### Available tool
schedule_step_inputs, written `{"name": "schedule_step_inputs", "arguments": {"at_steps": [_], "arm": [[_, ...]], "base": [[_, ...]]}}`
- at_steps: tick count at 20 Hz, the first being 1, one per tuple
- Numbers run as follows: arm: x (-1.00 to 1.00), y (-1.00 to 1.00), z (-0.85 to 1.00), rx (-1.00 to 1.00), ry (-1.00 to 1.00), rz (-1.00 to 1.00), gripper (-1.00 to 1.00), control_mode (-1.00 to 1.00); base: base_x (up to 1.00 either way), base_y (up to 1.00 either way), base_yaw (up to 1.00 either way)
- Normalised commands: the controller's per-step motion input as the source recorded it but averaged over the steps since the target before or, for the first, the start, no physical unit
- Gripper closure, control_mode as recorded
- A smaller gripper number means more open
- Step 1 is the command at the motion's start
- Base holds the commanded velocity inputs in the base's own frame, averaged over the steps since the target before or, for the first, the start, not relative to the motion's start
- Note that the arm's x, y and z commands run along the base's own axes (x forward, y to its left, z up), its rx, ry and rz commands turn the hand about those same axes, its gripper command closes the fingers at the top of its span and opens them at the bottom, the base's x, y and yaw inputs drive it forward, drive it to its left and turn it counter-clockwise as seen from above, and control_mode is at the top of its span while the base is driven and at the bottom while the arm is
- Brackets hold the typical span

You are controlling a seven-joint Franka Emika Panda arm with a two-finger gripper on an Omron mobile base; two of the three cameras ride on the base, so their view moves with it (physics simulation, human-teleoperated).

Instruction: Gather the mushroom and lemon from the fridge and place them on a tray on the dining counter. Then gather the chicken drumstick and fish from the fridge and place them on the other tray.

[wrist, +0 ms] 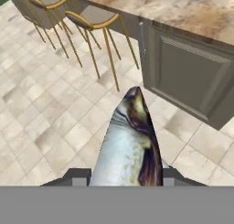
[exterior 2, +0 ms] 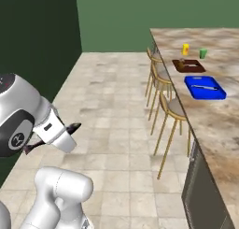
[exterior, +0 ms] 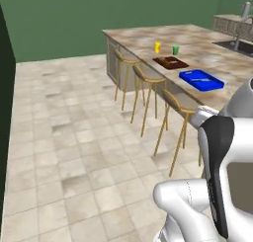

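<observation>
A grey-white fish [wrist: 130,141] with a dark back points away from the hand, and my gripper [wrist: 123,178] is shut on it, one dark fingertip [wrist: 75,176] on each side. In the right base view the hand [exterior 2: 58,132] hangs low over the floor, left of the dining counter [exterior 2: 219,120]. On that counter lie a blue tray [exterior: 185,77] [exterior 2: 210,93] and a brown tray [exterior: 180,64] [exterior 2: 196,68]. Each tray holds something small and pale that I cannot identify. The mushroom, lemon and chicken drumstick cannot be made out.
Gold-framed bar stools [exterior: 148,80] [exterior 2: 170,106] [wrist: 93,15] line the counter's near side. A grey cabinet door [wrist: 192,77] closes the counter's end. A small yellow object [exterior: 157,47] and a green one [exterior: 175,50] stand by the brown tray. Open tiled floor [exterior: 74,137] lies to the left.
</observation>
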Motion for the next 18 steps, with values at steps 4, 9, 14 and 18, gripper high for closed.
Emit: {"name": "schedule_step_inputs", "arguments": {"at_steps": [4, 9, 14, 18], "arm": [[0.00, 0.00, 0.00, 0.00, 0.00, 0.00, 1.00, 1.00], [0.00, 0.00, 0.00, 0.00, 0.00, 0.00, 1.00, 1.00], [0.00, 0.00, 0.00, 0.00, 0.00, 0.00, 1.00, 1.00], [0.00, 0.00, 0.00, 0.00, 0.00, 0.00, 1.00, 1.00]], "base": [[0.82, 0.57, -0.49], [0.82, 0.55, -0.49], [0.81, 0.55, -0.49], [0.79, 0.55, -0.49]]}}
